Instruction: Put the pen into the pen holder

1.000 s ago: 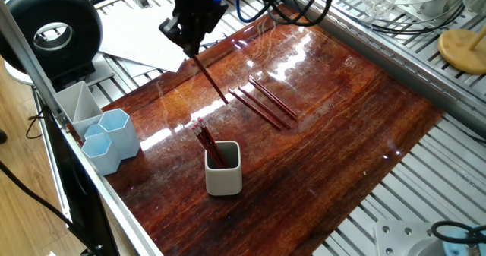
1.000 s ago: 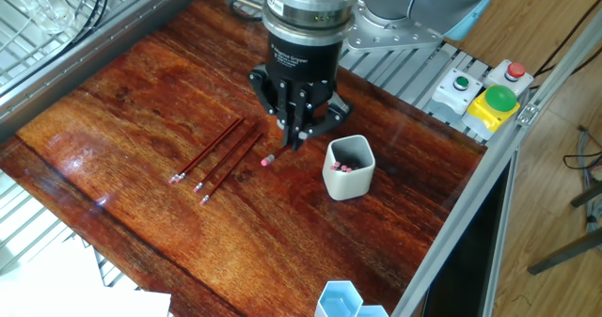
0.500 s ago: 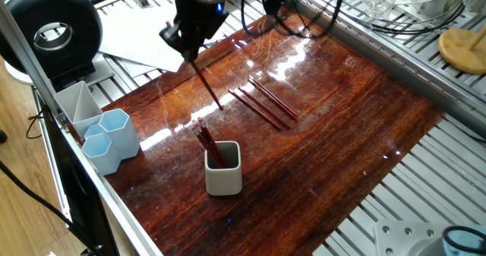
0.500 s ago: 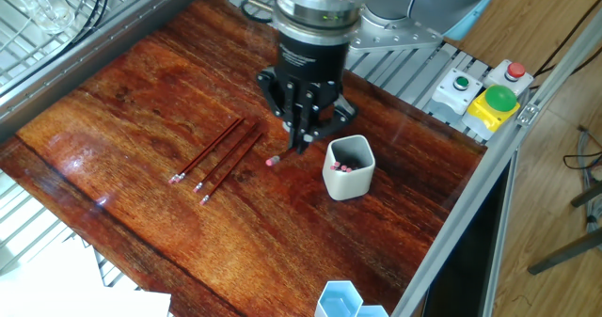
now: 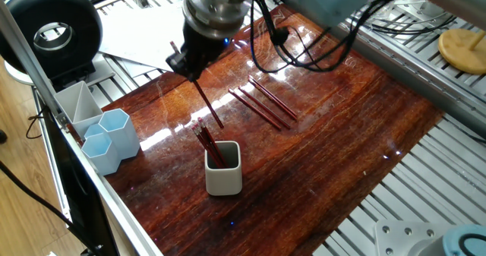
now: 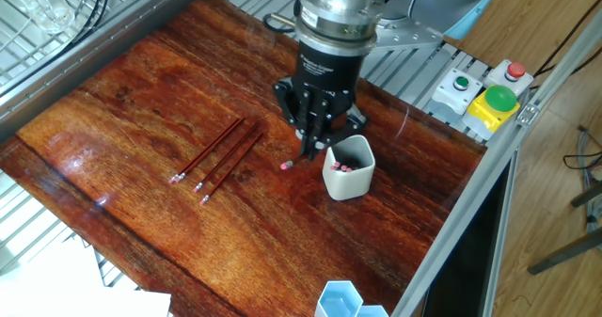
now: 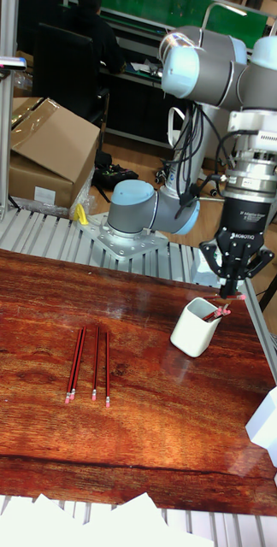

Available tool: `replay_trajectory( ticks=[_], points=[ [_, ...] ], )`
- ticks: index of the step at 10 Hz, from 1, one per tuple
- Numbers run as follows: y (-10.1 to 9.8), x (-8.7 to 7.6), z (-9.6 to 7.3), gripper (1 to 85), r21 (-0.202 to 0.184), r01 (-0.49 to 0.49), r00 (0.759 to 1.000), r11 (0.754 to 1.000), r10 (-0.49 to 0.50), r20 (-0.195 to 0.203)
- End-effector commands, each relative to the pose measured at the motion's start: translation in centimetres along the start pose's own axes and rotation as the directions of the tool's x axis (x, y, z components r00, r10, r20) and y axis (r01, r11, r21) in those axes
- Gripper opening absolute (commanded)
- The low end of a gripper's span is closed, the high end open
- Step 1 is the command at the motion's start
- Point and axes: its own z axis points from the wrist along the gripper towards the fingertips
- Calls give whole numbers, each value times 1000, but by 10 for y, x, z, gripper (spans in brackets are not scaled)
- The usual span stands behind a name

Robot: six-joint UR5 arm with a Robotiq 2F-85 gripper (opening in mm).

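Gripper (image 6: pixel 313 152) shifted toward pen holder (image 6: pixel 349 168), now just at its 9 o'clock. Jaws clamped on pen (image 5: pixel 206 104) near upper end; shaft slants down, eraser tip low. Pen light, stiff, thin, likely to pivot in pinch. Four spare pencils (image 6: pixel 218 157) farther at 9 o'clock.

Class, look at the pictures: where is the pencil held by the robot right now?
The held pencil hangs tilted from the end effector, raised off the wooden tabletop, beside the off-white pen holder, between it and the four loose pencils.
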Motion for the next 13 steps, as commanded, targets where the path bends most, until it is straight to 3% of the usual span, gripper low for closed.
replay_trajectory(
  ticks=[1, 3, 5, 7, 8, 9, 10, 12, 13],
  points=[
    [5, 24, 4, 10, -25, -12, 998, 1000, 11, -62],
    [3, 25, 4, 10, -17, -20, 998, 1000, 19, -65],
    [-4, 39, 3, 10, 13, -38, 992, 999, 39, -118],
    [20, 41, -14, 10, -57, -43, 999, 997, 44, 16],
    [26, 46, -10, 10, -76, -30, 997, 997, 35, 65],
    [29, 50, -4, 10, -73, -23, 996, 997, 29, 88],
    [24, 55, 0, 10, -43, -12, 996, 999, 16, 87],
    [18, 61, 5, 10, -25, 2, 997, 1000, 0, 80],
    [15, 57, 9, 10, -32, 17, 995, 999, -13, 99]
  ],
)
